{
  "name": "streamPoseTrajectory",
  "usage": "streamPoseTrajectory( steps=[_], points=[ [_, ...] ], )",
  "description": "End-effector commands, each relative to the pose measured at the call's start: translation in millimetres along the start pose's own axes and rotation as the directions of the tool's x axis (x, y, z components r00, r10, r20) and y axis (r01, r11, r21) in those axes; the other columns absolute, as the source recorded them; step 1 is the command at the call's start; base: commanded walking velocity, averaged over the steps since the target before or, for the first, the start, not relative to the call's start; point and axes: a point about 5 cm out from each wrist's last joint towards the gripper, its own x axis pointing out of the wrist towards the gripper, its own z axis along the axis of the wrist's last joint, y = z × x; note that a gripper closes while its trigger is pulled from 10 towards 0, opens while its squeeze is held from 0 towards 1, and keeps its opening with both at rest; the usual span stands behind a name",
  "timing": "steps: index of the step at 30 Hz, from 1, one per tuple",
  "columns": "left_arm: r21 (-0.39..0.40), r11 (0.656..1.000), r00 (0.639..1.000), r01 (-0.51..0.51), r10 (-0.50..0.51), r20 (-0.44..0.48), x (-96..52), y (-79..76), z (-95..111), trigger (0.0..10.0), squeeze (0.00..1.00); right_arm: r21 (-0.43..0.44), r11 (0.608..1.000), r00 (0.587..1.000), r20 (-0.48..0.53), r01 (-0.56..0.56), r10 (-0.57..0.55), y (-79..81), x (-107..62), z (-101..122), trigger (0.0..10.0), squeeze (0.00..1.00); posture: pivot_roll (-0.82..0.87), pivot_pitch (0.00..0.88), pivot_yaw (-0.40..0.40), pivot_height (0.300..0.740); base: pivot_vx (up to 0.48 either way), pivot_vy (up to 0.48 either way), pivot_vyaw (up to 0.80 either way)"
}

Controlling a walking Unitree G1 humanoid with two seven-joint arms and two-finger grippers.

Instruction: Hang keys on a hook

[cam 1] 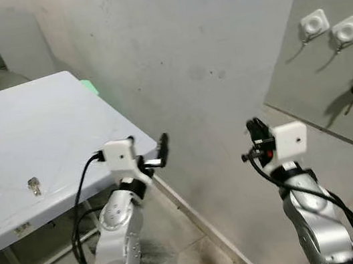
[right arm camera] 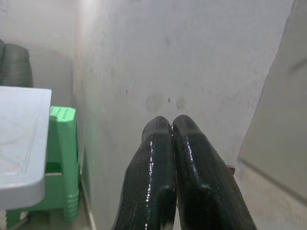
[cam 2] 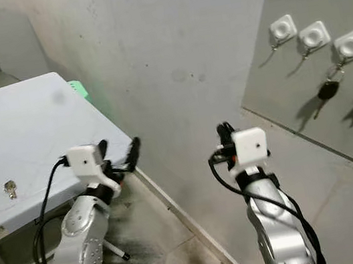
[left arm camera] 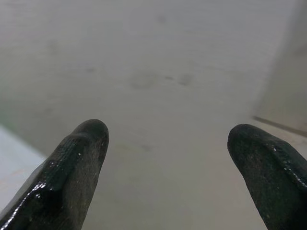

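From the head views, a key (cam 1: 34, 186) lies on the tabletop (cam 1: 33, 129) near its front edge, well apart from both claws, while the board (cam 2: 327, 59) on the wall carries white hooks (cam 2: 283, 29), two of them already holding keys (cam 2: 327, 90). The left wrist view shows the left claw (left arm camera: 168, 158) released, fingers spread and aimed at bare wall; the right wrist view shows the right claw (right arm camera: 172, 143) clenched on nothing, a green stool (right arm camera: 60, 163) beside the tabletop. The flat key may slip from a pinch or skid off the edge, and its small ring could miss the hook.
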Motion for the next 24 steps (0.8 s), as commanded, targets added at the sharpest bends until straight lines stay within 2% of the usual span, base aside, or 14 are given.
streamPoseTrajectory(
  steps=[1,6,9,11,13,14,24],
  points=[
    [0.03,0.997,0.998,0.066,-0.066,0.015,5.6,-9.0,7.2,10.0,0.0,-0.002,1.0,1.0,0.026,0.006,-0.006,-1.6,8.7,4.5,10.0,0.0,0.0,0.011,-0.064,0.74,0.0,0.0,0.0],
    [0.034,0.991,0.991,0.126,-0.128,0.033,12.0,-19.7,14.2,10.0,0.0,-0.012,1.0,0.995,0.094,0.017,-0.016,-8.5,30.3,19.3,10.0,0.0,0.0,0.011,-0.059,0.74,0.0,0.0,0.0],
    [0.032,0.99,0.989,0.137,-0.139,0.042,13.3,-22.1,16.8,10.0,0.0,-0.024,0.999,0.994,0.112,0.023,-0.02,-11.3,33.0,22.3,10.0,0.0,0.0,0.009,-0.062,0.74,0.0,0.0,0.0],
    [0.021,0.988,0.986,0.155,-0.156,0.055,13.2,-25.6,20.0,10.0,0.0,-0.053,0.997,0.992,0.116,0.058,-0.051,-19.0,35.1,22.8,10.0,0.0,0.0,0.009,-0.067,0.74,0.0,0.0,0.0],
    [0.018,0.987,0.986,0.158,-0.159,0.056,13.0,-26.5,20.3,10.0,0.0,-0.059,0.996,0.992,0.117,0.064,-0.057,-20.9,35.0,22.7,10.0,0.0,0.01,0.009,-0.072,0.74,0.0,0.0,0.0],
    [0.028,0.986,0.984,0.165,-0.166,0.059,12.1,-28.9,20.8,10.0,0.0,-0.073,0.992,0.989,0.12,0.099,-0.089,-29.0,33.3,22.4,10.0,0.0,0.01,0.01,-0.08,0.74,0.0,0.0,0.0],
    [0.041,0.972,0.971,0.233,-0.235,0.047,8.4,-45.1,18.6,10.0,0.0,-0.133,0.95,0.949,0.184,0.282,-0.256,-67.2,16.0,26.3,10.0,0.0,0.0,0.005,-0.083,0.74,0.0,0.0,0.0]
  ],
)
